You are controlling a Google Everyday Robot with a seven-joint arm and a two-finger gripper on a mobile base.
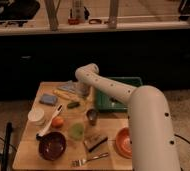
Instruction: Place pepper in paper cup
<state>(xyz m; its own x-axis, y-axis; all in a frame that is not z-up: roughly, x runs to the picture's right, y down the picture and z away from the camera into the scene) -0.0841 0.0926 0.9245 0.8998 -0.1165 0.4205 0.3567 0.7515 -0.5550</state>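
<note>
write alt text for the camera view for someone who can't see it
A white robot arm reaches over a wooden table, its gripper hanging at the far side just behind a small green pepper. A white paper cup stands at the left edge, with an orange fruit, green cup and metal cup nearby.

The gripper (82, 94) hangs over the far middle of the wooden table (24, 152), just far-right of the small curved dark-green pepper (73, 105). A strip of bare wood runs left from the pepper. Across it, a flat blue sponge (48, 99), a long white-handled utensil (52, 120) and a round orange fruit (57, 121) crowd the short white paper cup (36, 116) at the left edge. The small metal cup (92, 117) and the green tray (115, 97) close off the right. The translucent green cup (77, 131) stands nearer.
</note>
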